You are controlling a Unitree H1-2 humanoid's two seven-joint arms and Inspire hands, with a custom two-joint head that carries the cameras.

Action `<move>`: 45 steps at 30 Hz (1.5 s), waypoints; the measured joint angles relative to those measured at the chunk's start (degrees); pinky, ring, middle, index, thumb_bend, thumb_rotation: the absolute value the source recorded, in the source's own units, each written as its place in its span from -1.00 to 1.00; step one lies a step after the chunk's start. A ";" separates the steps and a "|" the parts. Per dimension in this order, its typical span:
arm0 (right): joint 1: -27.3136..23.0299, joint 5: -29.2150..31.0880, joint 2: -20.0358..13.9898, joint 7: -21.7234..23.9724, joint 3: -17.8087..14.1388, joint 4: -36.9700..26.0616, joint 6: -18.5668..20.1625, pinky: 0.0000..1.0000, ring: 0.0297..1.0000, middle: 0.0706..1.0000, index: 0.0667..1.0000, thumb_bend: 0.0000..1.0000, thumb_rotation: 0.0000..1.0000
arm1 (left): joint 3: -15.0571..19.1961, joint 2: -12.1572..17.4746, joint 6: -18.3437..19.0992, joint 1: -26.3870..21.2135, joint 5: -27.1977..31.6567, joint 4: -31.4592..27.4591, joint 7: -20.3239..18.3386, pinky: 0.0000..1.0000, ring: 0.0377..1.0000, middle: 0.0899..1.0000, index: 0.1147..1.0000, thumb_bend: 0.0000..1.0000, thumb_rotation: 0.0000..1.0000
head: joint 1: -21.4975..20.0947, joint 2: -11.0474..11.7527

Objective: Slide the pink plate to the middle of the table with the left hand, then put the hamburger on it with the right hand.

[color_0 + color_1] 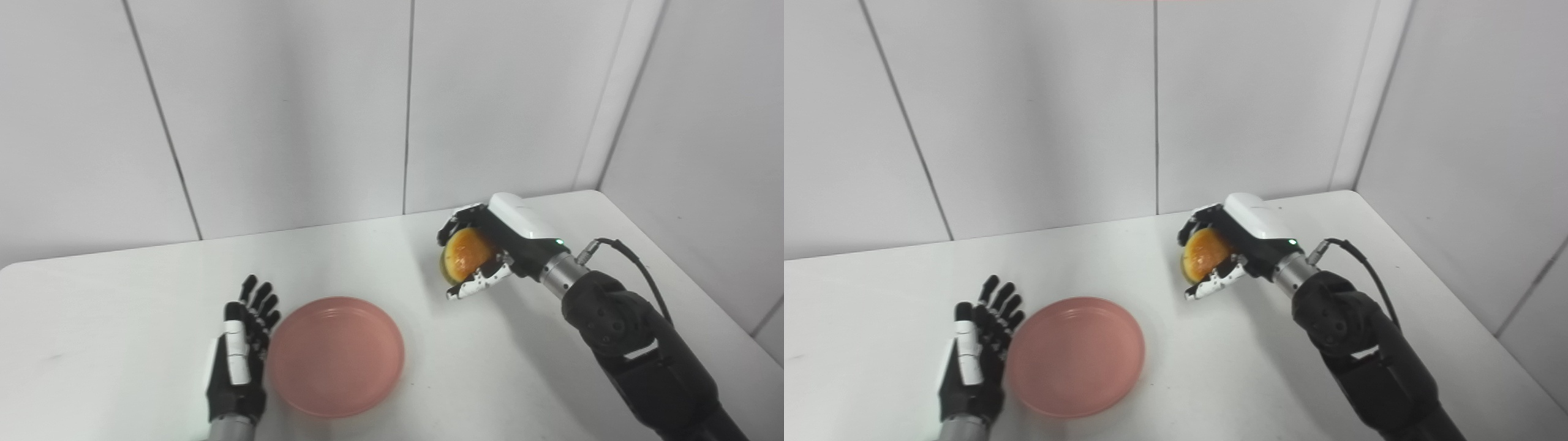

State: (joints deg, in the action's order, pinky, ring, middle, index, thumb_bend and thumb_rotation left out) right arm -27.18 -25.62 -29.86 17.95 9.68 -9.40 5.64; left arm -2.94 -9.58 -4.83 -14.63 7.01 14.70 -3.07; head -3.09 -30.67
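A white table (122, 294) stands in a corner of white panelled walls (275, 110).

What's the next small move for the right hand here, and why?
Probably carry the hamburger toward the near left and stop above the pink plate. The right hand already has its fingers closed around it, off to the plate's far right, and the plate is bare. The left hand rests open at the plate's left rim, out of the path.

Both hands are black: the left hand (237, 361) carries a white strip along its back, the right hand (490, 245) a glossy white shell and white-trimmed fingers (474, 288); silver wrist collars, bulky black forearm, thin black cable looping beside it
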 measured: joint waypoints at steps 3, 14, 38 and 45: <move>-1.86 0.55 2.09 1.84 2.42 0.01 -0.18 -0.05 -0.09 -0.14 -0.08 0.04 -1.00 | -0.45 -0.75 -0.52 0.16 -1.14 0.00 0.77 1.00 0.92 0.91 0.90 0.56 1.00 | 2.74 -0.09; -5.23 2.44 9.33 6.85 9.36 2.31 -2.74 -0.26 -0.19 -0.10 -0.05 0.03 -1.00 | -2.35 -0.90 -1.98 0.05 -3.97 0.76 4.74 1.00 0.94 0.95 0.96 0.55 1.00 | 8.28 -0.35; -5.25 -2.58 10.18 8.77 14.57 16.65 -6.69 -0.18 -0.18 -0.06 -0.05 0.03 -1.00 | -3.86 -1.00 -2.54 -0.56 -4.65 1.85 6.40 1.00 0.97 0.94 0.93 0.61 1.00 | 9.42 -0.53; -4.25 -2.46 9.47 8.57 14.27 15.76 -8.78 0.45 0.75 0.79 0.73 0.39 0.05 | -3.91 -1.00 -2.68 -0.58 -4.11 1.88 6.02 1.00 0.99 0.97 0.98 0.59 1.00 | 9.07 -0.53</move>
State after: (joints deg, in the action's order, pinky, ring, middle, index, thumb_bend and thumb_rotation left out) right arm -31.43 -28.08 -20.39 26.52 23.95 6.36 -3.14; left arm -6.85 -10.58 -7.51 -15.21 2.90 16.58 2.94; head 5.98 -31.20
